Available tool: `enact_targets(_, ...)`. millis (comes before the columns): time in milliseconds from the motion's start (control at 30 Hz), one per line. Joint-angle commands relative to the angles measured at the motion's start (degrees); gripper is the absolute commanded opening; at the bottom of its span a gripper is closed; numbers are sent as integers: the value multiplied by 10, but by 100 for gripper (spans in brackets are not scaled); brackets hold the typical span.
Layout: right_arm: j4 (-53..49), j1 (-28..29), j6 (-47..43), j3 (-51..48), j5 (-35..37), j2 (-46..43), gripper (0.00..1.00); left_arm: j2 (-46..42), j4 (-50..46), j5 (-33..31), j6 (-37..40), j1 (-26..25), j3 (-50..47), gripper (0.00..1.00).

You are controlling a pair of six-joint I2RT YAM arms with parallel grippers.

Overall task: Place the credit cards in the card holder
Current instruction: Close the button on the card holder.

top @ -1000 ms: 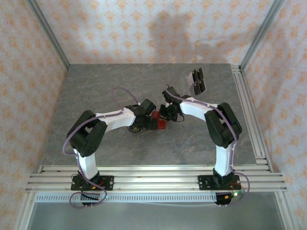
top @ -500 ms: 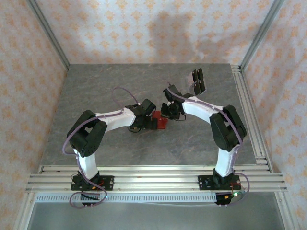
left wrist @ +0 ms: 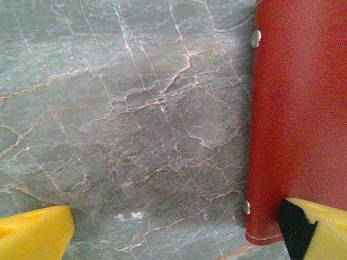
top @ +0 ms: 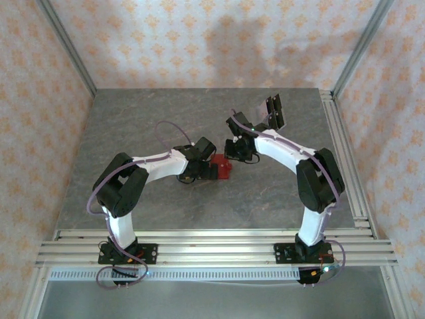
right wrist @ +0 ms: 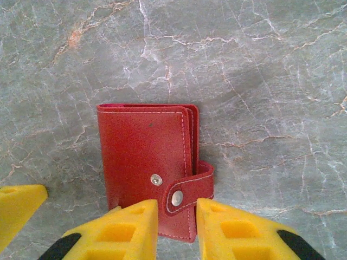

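- Left gripper (left wrist: 173, 233): jaws spread to full width, gripping nothing. One fingertip (left wrist: 325, 234) overlaps a corner of the card holder (left wrist: 298, 108); bare table (left wrist: 124, 108) lies between the tips.
- Right gripper (right wrist: 177, 227): jaws parted by a narrow gap, clamping nothing. The closed card holder lies flat just ahead of the tips, its unsnapped tab (right wrist: 190, 187) in line with the gap.
- Credit cards (top: 274, 113): on the table beyond the right gripper, well apart from both sets of jaws.

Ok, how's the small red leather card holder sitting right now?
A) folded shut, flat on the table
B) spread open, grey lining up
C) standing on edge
A: the right wrist view shows the small red leather card holder folded shut and lying flat on the grey marble table, its tab wrapped over the front.
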Motion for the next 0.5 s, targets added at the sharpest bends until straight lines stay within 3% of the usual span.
enact_targets(0, -27, 11, -16, 24, 11, 16, 25, 27, -39, -34, -8, 5, -5, 100)
enact_targets(467, -58, 25, -31, 54, 35, 56, 24, 26, -38, -34, -9, 5, -8, 100)
